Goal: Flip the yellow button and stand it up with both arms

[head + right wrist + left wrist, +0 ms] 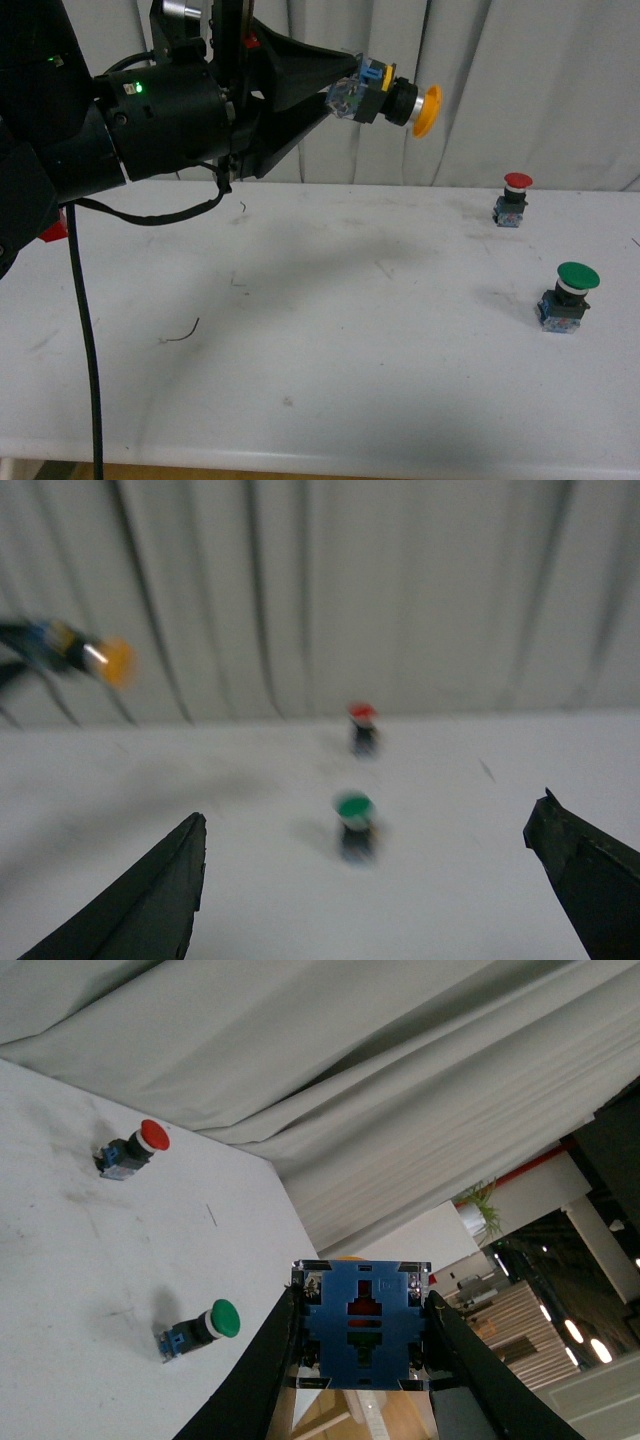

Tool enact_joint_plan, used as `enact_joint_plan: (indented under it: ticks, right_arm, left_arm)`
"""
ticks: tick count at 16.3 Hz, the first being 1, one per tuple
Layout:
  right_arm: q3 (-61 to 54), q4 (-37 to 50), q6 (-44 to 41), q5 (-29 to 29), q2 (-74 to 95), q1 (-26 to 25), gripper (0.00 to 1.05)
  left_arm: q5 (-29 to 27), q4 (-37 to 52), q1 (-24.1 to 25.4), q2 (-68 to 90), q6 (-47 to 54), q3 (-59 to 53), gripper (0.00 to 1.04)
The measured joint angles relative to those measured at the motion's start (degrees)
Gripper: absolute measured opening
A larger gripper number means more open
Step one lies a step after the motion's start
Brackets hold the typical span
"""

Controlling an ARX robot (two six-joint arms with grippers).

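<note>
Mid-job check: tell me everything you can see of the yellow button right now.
The yellow button has a round yellow-orange mushroom cap, a black collar and a boxy blue base that looks like plastic, partly clear. It is in the air above the table, lying sideways, with the cap pointing to the robot's right. The left gripper clamps the base from two sides. Nothing else touches it.

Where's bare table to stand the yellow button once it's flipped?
Bare patch: table centre, near edge to curtain, left of the green button and red button. A wire scrap lies at its left. The right side is crowded.
</note>
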Motion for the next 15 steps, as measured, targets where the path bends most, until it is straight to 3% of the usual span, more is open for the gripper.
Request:
enact_joint_plan:
  ticks: [2, 3, 4, 6, 7, 11, 15]
  right_arm:
    - [-0.13, 25.22, 12.61, -19.69, 12.68, -7.96, 0.98]
    - [0.02, 36.39, 18.43, -25.42, 22.82, -7.85, 0.98]
    - [0.79, 48.39, 23.85, -27.28, 34.64, -7.78, 0.98]
    - [12.61, 69.53, 31.28, -25.2, 57.81, -6.95, 0.98]
    - [20.44, 74.18, 35.06, -24.11, 67.71, -6.16, 0.98]
    - [40.87, 73.4, 49.88, -20.85, 97.04, -2.08, 0.98]
    - [44.5, 73.26, 67.78, -19.34, 108.59, 5.31, 0.98]
  left_arm:
    - [0.59, -0.68, -0.24, -0.13, 0.09, 0.0, 0.3]
    - [0.74, -1.97, -0.37, -0.13, 0.33, 0.02, 0.3]
    - [0.74, -1.68, -0.33, -0.13, 0.35, 0.02, 0.3]
    - [0.74, -1.64, 0.02, -0.15, 0.5, 0.33, 0.3]
    - [0.59, -1.62, 0.0, -0.15, 0.5, 0.35, 0.3]
    - [-0.11, -0.9, 0.39, -0.13, 0.44, 0.46, 0.3]
    - [-0.37, -0.68, 0.42, 0.74, 0.04, 1.01, 0.3]
